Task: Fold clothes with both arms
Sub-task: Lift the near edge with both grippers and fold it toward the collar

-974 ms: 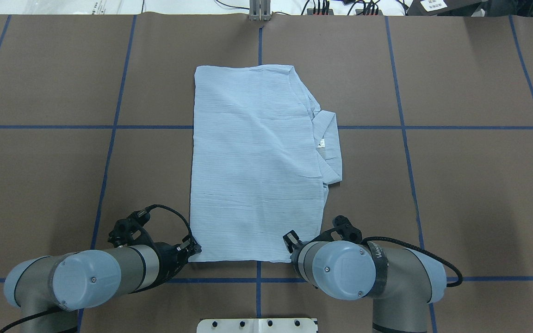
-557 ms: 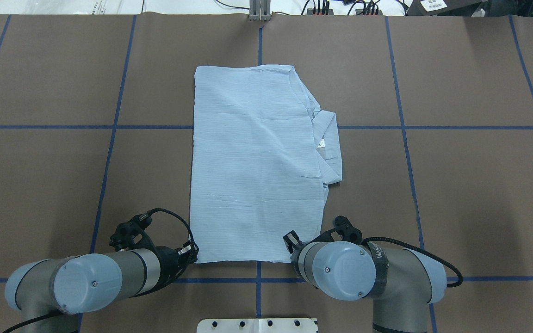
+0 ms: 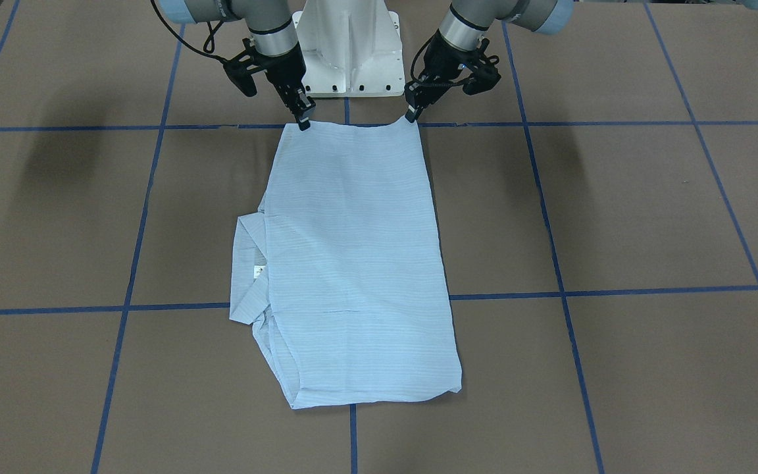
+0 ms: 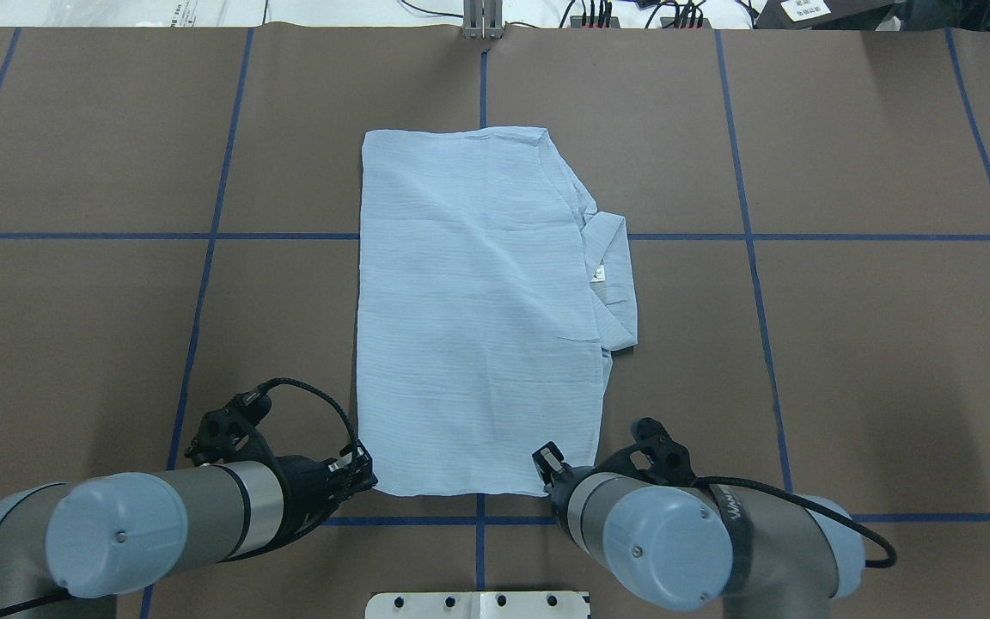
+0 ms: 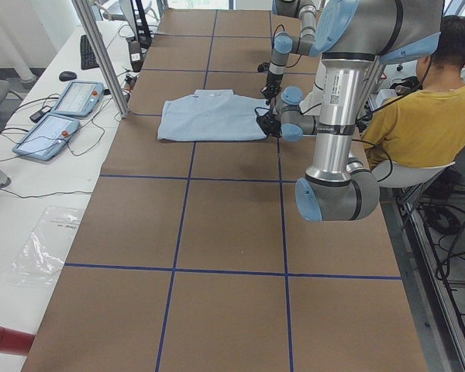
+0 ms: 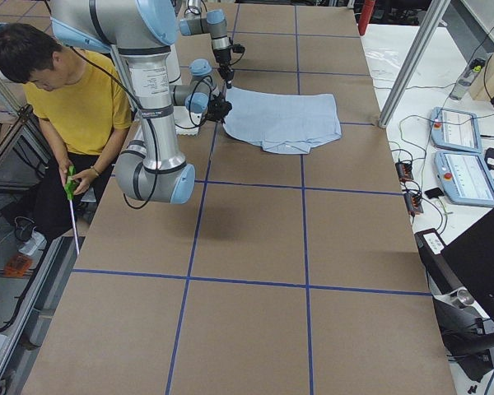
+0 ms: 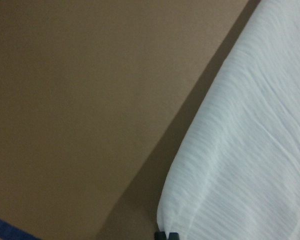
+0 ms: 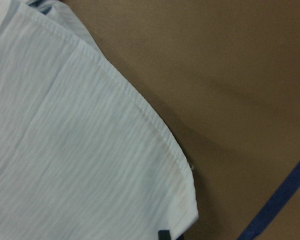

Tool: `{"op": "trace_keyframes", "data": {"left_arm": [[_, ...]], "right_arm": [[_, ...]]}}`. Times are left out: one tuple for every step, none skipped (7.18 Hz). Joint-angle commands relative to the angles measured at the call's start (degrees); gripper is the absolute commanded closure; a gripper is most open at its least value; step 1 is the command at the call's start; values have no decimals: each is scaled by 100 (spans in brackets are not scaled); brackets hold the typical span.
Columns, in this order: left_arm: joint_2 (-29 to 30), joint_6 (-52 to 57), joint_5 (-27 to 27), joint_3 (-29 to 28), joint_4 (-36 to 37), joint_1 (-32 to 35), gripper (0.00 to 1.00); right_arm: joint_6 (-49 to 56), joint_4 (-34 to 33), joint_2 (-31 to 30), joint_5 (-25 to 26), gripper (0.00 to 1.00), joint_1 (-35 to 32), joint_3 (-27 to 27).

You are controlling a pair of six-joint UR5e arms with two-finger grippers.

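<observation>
Light-blue striped shirt [image 4: 469,327] is lying flat just ahead of the white pedestal base [image 4: 478,604], its long axis running straight away from the base. Left gripper [image 4: 363,470], then right gripper [image 4: 546,457], are each pinching a base-side hem corner, both equally near. Wrist views are cutting off the fingertips, and the folded layers are hiding the sleeves.
</observation>
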State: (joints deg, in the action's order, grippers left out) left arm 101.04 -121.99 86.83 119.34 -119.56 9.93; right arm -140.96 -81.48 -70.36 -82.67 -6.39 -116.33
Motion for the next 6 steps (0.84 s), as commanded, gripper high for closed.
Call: {"op": "trace_keyframes", "data": {"left_arm": [[-32,-71,53,790,318,18,100],[55,-1,323,784,475,279,100],[360,470,456,749,538,717,100],[633,875,640,644,843,1165,100],[1080,1123,947,173,1003,1596,100],[1389,1386,1072,-327,1013,1931,100]], "right_arm": [[24,-226,-286,155,100,-220,-740],[172,-741,19,24,100,-553,-846],[574,-973,335,-256,100,-896,-752],[1074,-958,469,-442,100,-1308,-559],[1427,-940,723,-591,100,-1661,-96],[1614,-922,1030,-723,100,-2003,378]]}}
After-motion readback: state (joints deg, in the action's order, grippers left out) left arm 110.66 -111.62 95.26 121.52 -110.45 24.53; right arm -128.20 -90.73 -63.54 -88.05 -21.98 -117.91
